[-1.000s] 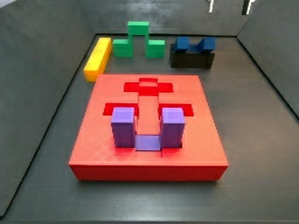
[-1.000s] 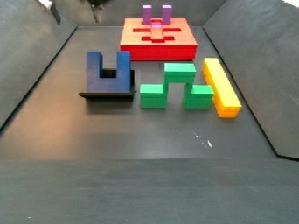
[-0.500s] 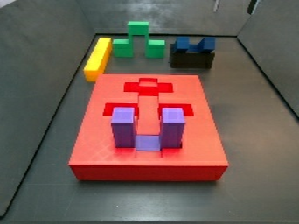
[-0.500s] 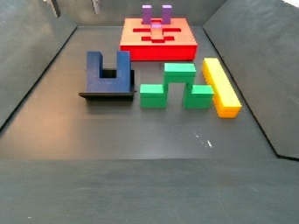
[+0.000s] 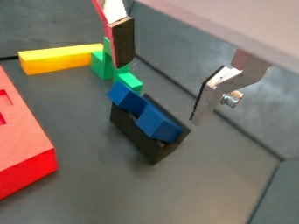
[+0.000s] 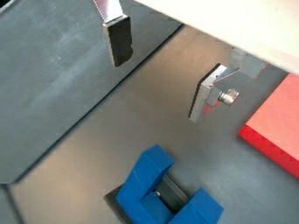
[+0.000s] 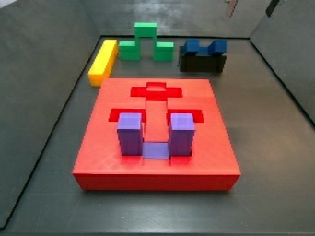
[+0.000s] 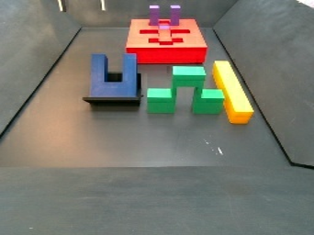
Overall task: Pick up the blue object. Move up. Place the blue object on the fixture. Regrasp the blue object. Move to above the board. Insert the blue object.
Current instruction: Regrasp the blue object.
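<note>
The blue object (image 7: 205, 46) (image 8: 113, 73) rests on the black fixture (image 7: 204, 63) (image 8: 110, 98), its two prongs showing in both side views. My gripper (image 7: 250, 7) (image 8: 81, 5) hangs high at the upper edge of both side views, open and empty. In both wrist views its fingers (image 5: 121, 39) (image 6: 117, 39) stand wide apart, with the gripper (image 5: 167, 66) (image 6: 163, 66) well above and off to one side of the blue object (image 5: 146, 112) (image 6: 170, 188). The red board (image 7: 154, 134) (image 8: 167, 41) holds a purple U-shaped block (image 7: 154, 134).
A green block (image 7: 150, 41) (image 8: 185, 90) and a long yellow bar (image 7: 103, 60) (image 8: 232, 90) lie beside the fixture. Dark sloping walls enclose the floor. The board's edge (image 5: 17, 131) (image 6: 274, 122) shows in both wrist views.
The gripper has shifted slightly along the top edge of the side views, its fingers showing shorter. The blocks have not moved.
</note>
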